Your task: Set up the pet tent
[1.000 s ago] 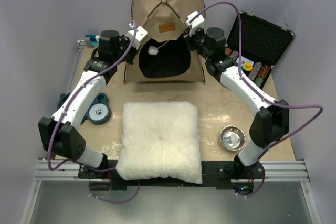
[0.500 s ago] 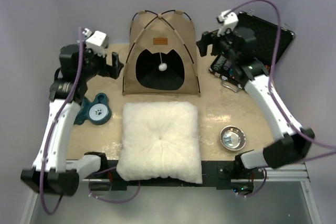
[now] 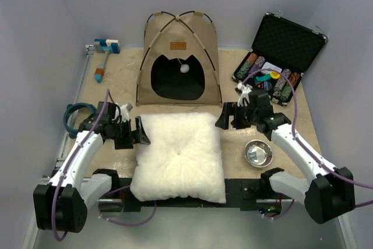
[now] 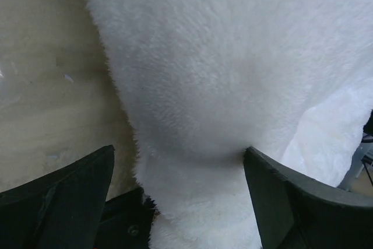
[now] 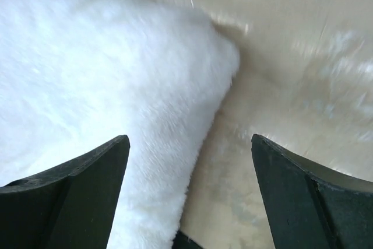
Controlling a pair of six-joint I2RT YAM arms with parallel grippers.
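Note:
The pet tent (image 3: 178, 56), tan with crossed dark poles and a black arched opening, stands upright at the back centre with no gripper touching it. In front of it lies a white puffy cushion (image 3: 178, 155). My left gripper (image 3: 141, 138) is at the cushion's left edge and stands open. In the left wrist view, the gripper (image 4: 178, 167) has the cushion's edge (image 4: 221, 86) between its spread fingers (image 4: 64, 202). My right gripper (image 3: 224, 119) is open at the cushion's far right corner. In the right wrist view, that gripper (image 5: 189, 155) straddles the cushion's corner (image 5: 105, 74) and bare table.
An open black case of poker chips (image 3: 280, 51) sits at the back right. A metal bowl (image 3: 258, 153) lies beside the right arm. A blue and white tool (image 3: 104, 51) lies at the back left. A teal item (image 3: 74, 115) shows partly behind the left arm.
Both grippers let go of the tent, opened and came down from its sides to the cushion's left edge and right corner. The tent now stands upright by itself.

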